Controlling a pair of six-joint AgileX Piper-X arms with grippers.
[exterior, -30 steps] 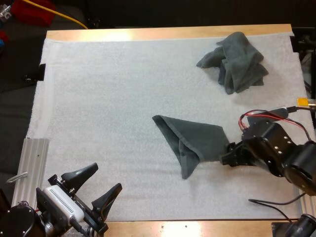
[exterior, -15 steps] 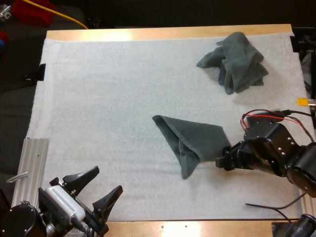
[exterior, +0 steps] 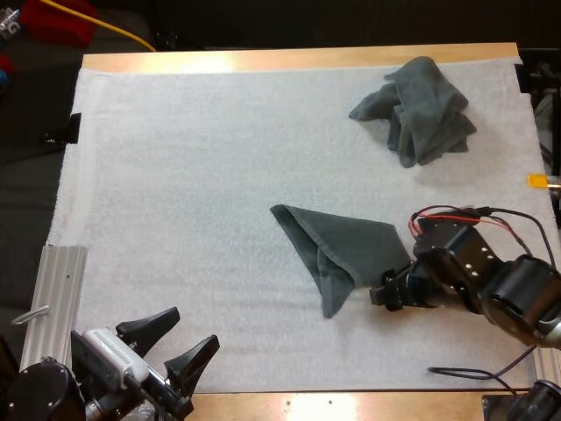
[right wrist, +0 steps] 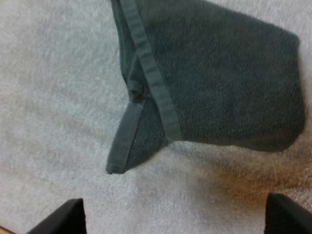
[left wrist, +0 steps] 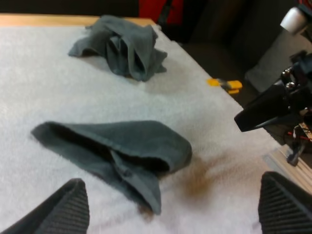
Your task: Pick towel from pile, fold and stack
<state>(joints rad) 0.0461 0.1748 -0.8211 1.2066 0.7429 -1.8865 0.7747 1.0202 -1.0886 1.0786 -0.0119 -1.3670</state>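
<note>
White mat covered nearly the whole wooden worktop, and two dark grey-green towels lay on it well apart. The crumpled towel sat in a heap toward one o'clock, near the far edge, evidently the pile waiting its turn. The working towel lay just off centre toward four o'clock, doubled over into a rough triangle with its point at nine o'clock and a loose corner trailing out toward six. The hem ran crooked across it, so the fold looked only half made to my eye. The right arm reached in from three o'clock, well above the mat, its jaws standing wide and empty just beside the towel's edge. I took it to be lining up on that edge for a further fold. The left arm sat at seven o'clock by the near rim, jaws likewise wide and holding nothing, well clear of the cloth. It was probably kept out of the way until a second corner needed pinning. Stacking, I judged, was some way off.
</note>
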